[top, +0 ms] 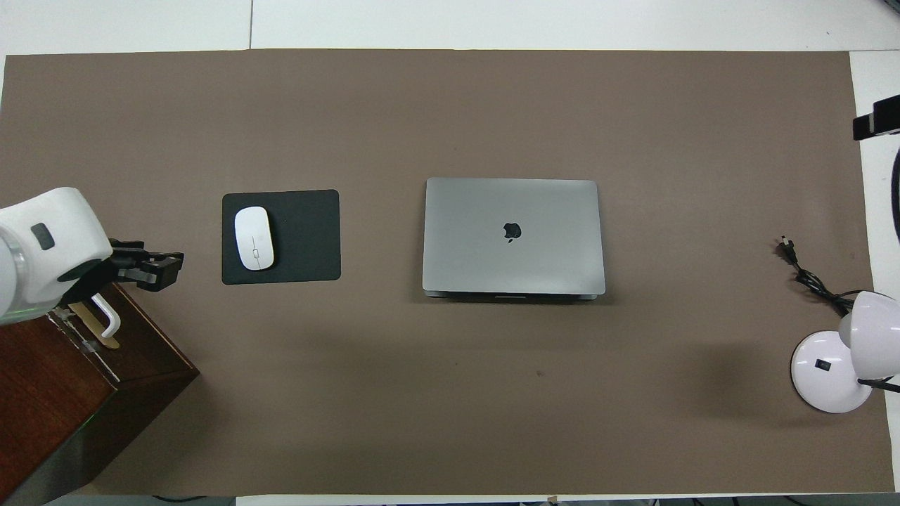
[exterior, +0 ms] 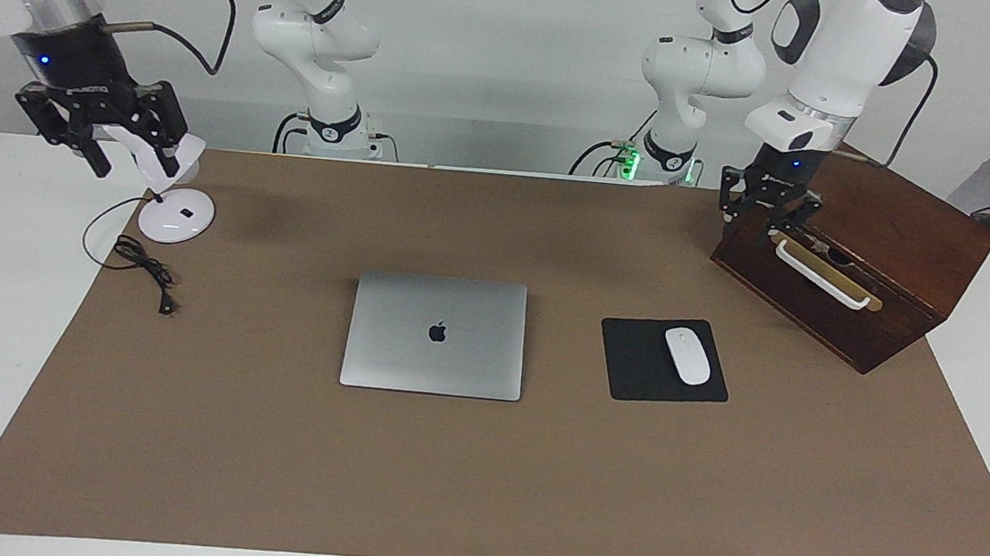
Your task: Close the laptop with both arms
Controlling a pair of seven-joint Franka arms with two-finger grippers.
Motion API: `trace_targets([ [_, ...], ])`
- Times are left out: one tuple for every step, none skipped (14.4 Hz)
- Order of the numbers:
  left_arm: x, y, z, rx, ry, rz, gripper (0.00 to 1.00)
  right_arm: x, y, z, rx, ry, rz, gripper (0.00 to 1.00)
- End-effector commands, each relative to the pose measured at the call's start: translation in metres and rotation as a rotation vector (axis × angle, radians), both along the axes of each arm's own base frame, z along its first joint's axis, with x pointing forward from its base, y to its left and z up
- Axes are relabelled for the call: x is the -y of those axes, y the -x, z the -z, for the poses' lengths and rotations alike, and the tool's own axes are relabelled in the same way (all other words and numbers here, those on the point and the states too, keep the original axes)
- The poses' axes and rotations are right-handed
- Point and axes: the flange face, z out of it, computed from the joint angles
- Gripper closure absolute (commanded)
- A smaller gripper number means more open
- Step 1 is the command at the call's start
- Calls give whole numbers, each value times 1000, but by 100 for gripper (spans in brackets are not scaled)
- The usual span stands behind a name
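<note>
The silver-grey laptop (exterior: pixel 434 334) lies shut and flat in the middle of the brown mat, apple logo up; it also shows in the overhead view (top: pixel 513 235). My left gripper (exterior: pixel 766 230) hangs open and empty over the near top edge of the wooden box, well away from the laptop; the overhead view shows it (top: pixel 169 263) beside the box's handle. My right gripper (exterior: pixel 133 164) is open and empty, raised over the desk lamp at the right arm's end of the table. Only its edge shows in the overhead view (top: pixel 874 125).
A dark wooden box (exterior: pixel 877 213) with a white handle stands at the left arm's end. A black mouse pad (exterior: pixel 635 362) with a white mouse (exterior: pixel 687 356) lies between box and laptop. A white desk lamp (exterior: pixel 176 219) and its black cable (exterior: pixel 142 261) sit at the right arm's end.
</note>
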Motion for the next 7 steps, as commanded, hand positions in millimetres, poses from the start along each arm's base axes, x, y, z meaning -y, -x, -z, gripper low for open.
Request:
trace_targets([
  [-21,-1,-8,1,-21,-45,0,-18,25,24,-58,21,62,0],
  [-34,-7,-16,13,-22,-71,0,-14,29,29,-80,38,65,0],
  [-43,-10,-23,22,-21,-89,0,-8,32,28,-83,38,71,0],
  [-48,-16,-26,19,-20,-103,0,5,33,28,-87,40,65,0],
  [-54,-21,-35,20,-20,-113,0,15,35,30,-99,43,71,0],
  [-59,-28,-44,10,-21,-122,0,31,37,26,-94,48,85,0],
  [-62,-35,-53,0,-20,-127,0,41,39,22,-86,48,102,0],
])
